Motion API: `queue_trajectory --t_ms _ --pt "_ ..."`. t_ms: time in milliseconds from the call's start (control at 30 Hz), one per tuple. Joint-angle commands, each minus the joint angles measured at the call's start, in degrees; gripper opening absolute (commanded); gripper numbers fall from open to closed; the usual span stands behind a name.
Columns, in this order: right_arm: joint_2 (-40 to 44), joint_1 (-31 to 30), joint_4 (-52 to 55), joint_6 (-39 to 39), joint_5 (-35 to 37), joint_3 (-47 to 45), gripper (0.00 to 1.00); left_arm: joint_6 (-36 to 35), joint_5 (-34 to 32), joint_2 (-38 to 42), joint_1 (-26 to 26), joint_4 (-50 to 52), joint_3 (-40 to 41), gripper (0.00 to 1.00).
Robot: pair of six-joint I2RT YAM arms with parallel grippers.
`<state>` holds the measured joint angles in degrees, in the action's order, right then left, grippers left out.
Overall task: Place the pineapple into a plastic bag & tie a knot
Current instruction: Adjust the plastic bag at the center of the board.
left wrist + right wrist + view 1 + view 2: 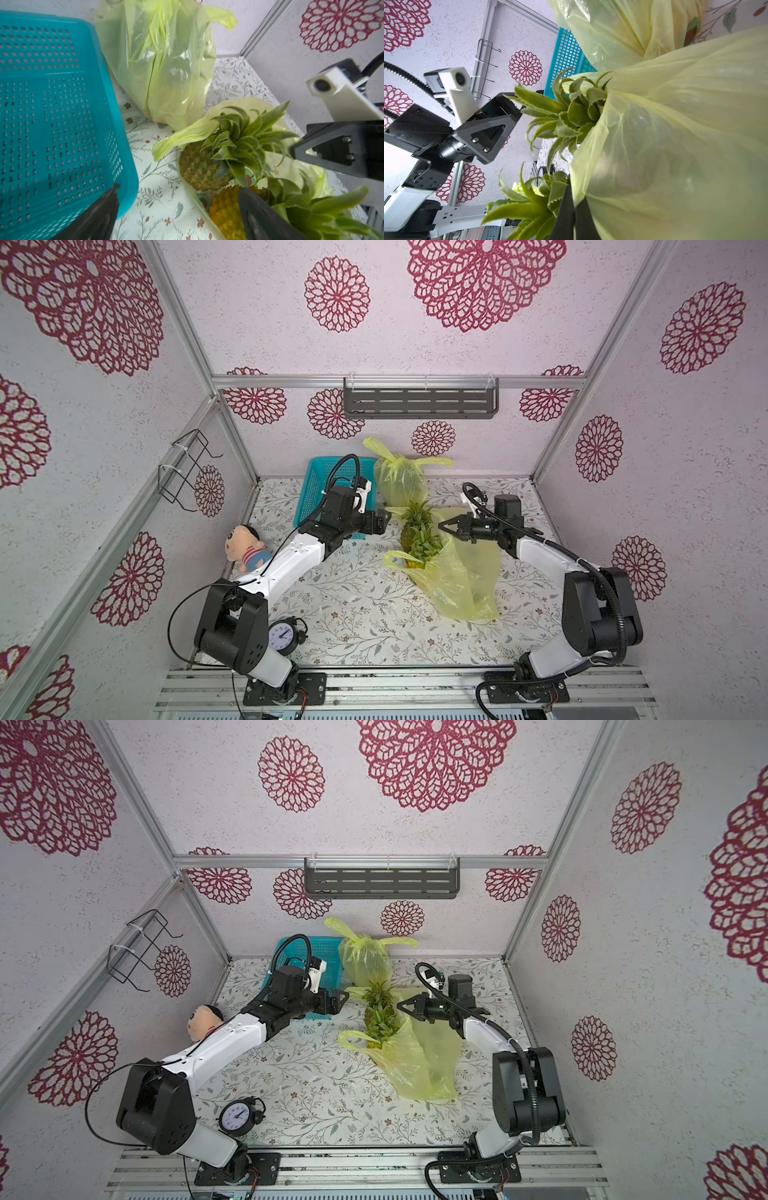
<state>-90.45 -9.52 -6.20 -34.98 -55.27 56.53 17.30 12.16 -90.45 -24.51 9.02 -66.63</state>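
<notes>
Left gripper (385, 520) wide, beside pineapple (426, 548); right gripper (441, 526) pinches plastic bag (465, 585).

Plastic bag (461, 585): translucent yellow-green film. It lies crumpled on the table (353, 614), running from the centre toward the right front corner, with its mouth facing the far edge. One handle loop (392, 562) lies flat on the table to the left of the mouth.

Near pineapple (417, 566): the yellow-orange body lies in the bag's mouth. The green crown is outside and points toward the far edge.

Far pineapple (409, 533): the body is greener and lies just beyond the near one. A strip of bag film (182, 135) lies under its crown.

Second bag (397, 481): same film, standing upright at the far edge, handles splayed apart.
</notes>
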Motion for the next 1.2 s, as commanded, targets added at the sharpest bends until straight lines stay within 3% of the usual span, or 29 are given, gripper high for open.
queue_trajectory --t_ms 0,333,567,633,800,933,1000,1100,1167 --pt "0.39 0.25 -0.65 1.69 0.07 1.39 0.0 -5.21 4.24 -3.75 0.6 2.06 -3.22 0.93" --pt "0.37 0.21 0.04 1.92 0.15 1.47 0.0 -7.34 12.75 -16.75 2.97 3.12 -14.88 0.69" --pt "1.22 0.2 1.8 2.75 0.48 1.79 0.0 -8.82 19.23 -19.41 4.17 3.73 -16.69 0.43" --pt "1.55 0.25 2.31 2.78 0.69 1.93 0.0 -10.21 21.47 -19.19 4.24 4.93 -16.19 0.41" --pt "2.72 0.2 5.03 3.87 1.42 2.43 0.0 -11.18 20.47 -19.34 4.47 5.21 -15.58 0.36" --pt "3.89 0.21 8.79 5.16 2.9 2.86 0.0 -11.07 19.28 -19.93 4.47 4.29 -16.5 0.15" --pt "5.01 0.25 12.78 6.22 5.57 3.35 0.12 -10.71 18.8 -19.78 4.48 3.58 -16.69 0.01" --pt "8.36 0.24 20.81 8.25 13.23 3.74 0.35 -10.03 18.09 -18.65 4.53 2.34 -15.57 0.0" --pt "11.34 0.27 26.37 9.29 19.3 3.93 0.42 -9.17 17.85 -17.18 4.49 1.34 -13.91 0.0"
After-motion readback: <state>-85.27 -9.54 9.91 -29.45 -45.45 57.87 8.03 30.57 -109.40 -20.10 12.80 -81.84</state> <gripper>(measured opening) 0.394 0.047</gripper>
